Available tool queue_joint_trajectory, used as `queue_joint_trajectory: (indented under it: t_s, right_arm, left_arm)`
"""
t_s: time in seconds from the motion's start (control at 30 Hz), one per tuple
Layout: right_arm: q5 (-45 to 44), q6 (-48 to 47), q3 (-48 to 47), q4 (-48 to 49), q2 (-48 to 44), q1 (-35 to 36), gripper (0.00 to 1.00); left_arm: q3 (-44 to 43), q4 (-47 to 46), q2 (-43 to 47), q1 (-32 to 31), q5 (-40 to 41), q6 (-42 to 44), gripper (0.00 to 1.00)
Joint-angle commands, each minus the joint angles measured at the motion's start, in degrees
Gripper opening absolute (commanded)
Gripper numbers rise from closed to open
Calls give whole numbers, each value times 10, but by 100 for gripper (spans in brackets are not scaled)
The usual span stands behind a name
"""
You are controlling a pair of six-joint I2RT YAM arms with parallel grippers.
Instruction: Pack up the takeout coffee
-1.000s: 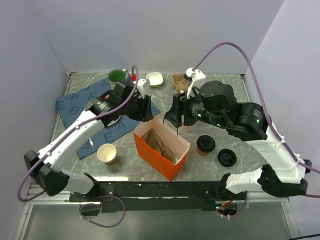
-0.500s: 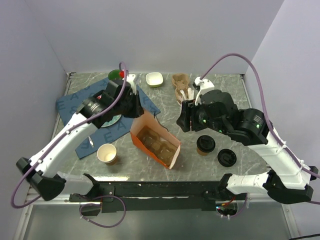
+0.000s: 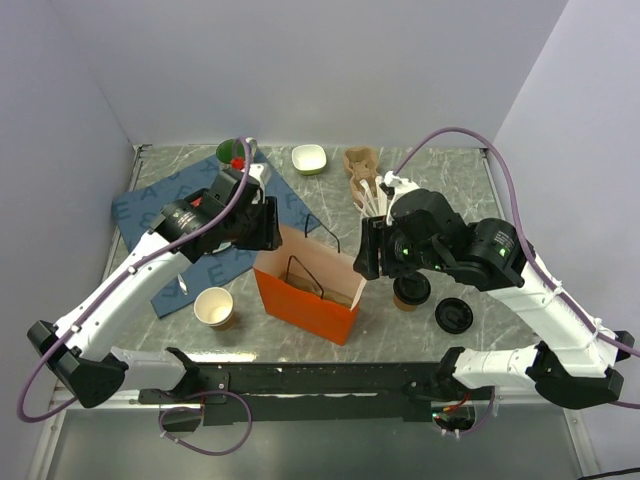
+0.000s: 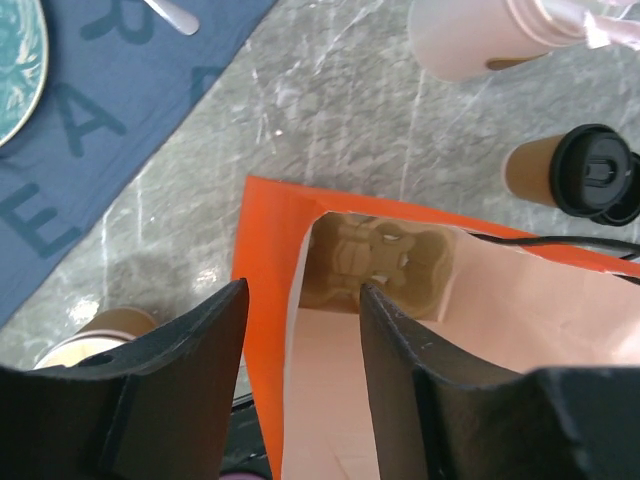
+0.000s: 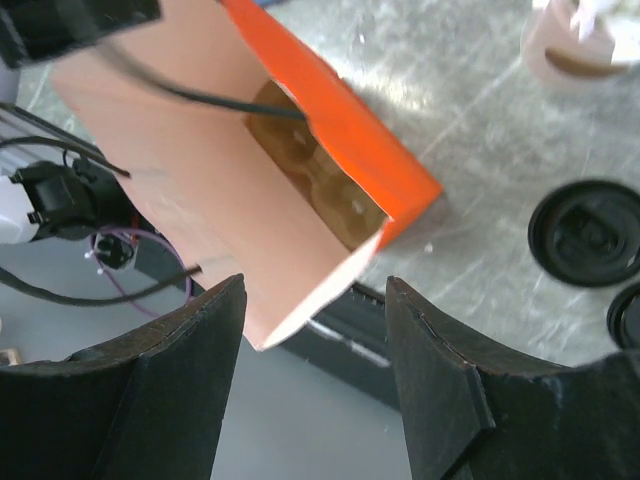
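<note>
Takeout coffee (image 3: 411, 289) stands lidded on the worktop (image 3: 450, 180), just right of the orange paper bag (image 3: 305, 300) and partly under the right arm. A loose lid (image 3: 453, 316) lies close by on its near right. The bag is upright in the middle, mouth open, with a brown cup carrier (image 4: 375, 250) at its bottom.

Over the bag's left rim the left hand (image 4: 302, 295) hangs with fingers spread, the thin wall in the gap but not pinched. Over the right rim the right hand (image 5: 315, 285) is spread the same way and grasps nothing.

The bag therefore stands unsupported (light paper, tall, little inside), and that looks like the main risk. A brush from either arm could tip it or fold the mouth shut.

The coffee sits close to the bag and under the arm, so a reach for it may knock it over. A hard squeeze could pop the lid.

Lowered off-centre, the coffee might miss a well in the carrier and lean.

The open cup (image 3: 215, 307) at the near left is the wrong one to take.
</note>
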State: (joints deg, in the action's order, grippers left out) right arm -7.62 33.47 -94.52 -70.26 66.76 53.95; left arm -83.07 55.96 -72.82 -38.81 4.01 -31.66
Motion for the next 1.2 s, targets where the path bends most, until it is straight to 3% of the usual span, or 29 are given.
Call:
queue_joint_trajectory:
  t_s: [0.0, 0.17, 0.27, 0.37, 0.57, 0.6, 0.67, 0.7, 0.73, 0.77, 0.8, 0.87, 0.9, 1.07, 1.1, 1.13, 1.17]
  right_arm:
    - [4, 43, 2, -52, 6, -5, 66]
    - [39, 60, 10, -60, 37, -7, 66]
    - [47, 68, 16, -73, 49, -8, 64]
    - [53, 82, 29, -88, 52, -10, 59]
    - [54, 105, 44, -90, 51, -15, 47]
    - [53, 101, 43, -85, 51, -15, 35]
    - [59, 93, 29, -86, 57, -24, 17]
    - [68, 85, -15, -95, 64, -33, 5]
    - [73, 82, -49, -109, 80, -52, 2]
    - [74, 80, -83, -138, 88, -56, 2]
    - [69, 78, -129, -145, 93, -57, 4]
    - [80, 72, -127, -134, 95, -61, 8]
    - [97, 71, -90, -121, 87, -63, 11]
    - [128, 72, -8, -72, 66, -73, 17]
    - [125, 70, 0, -66, 65, -75, 20]
    - [125, 67, 0, -65, 64, -76, 23]
    - [125, 60, -1, -65, 65, -79, 31]
  left_arm:
    - [-26, 39, 17, 0, 21, -2, 55]
    - [-23, 61, 10, 0, 23, -5, 53]
    - [-23, 70, 9, 0, 20, -11, 47]
    - [-19, 67, 13, 0, 14, -13, 37]
    - [4, 42, 15, 0, -30, -27, 6]
    - [4, 36, 16, 0, -36, -30, 1]
    - [-24, 45, 8, 0, -55, -34, 1]
    - [-59, 92, -6, 0, -56, -38, 1]
    - [-149, 117, -43, 0, -55, -40, 1]
    - [-184, 144, -58, 0, -49, -42, 1]
    - [-201, 170, -73, 0, -44, -51, 1]
    - [-149, 154, -63, 0, -44, -53, 1]
    - [-94, 124, -45, 0, -54, -56, 1]
    - [-83, 104, -29, 0, -79, -72, 11]
    - [-79, 100, -27, 0, -78, -68, 16]
    - [-76, 98, -24, 0, -72, -67, 32]
    - [-75, 100, -26, 0, -67, -65, 38]
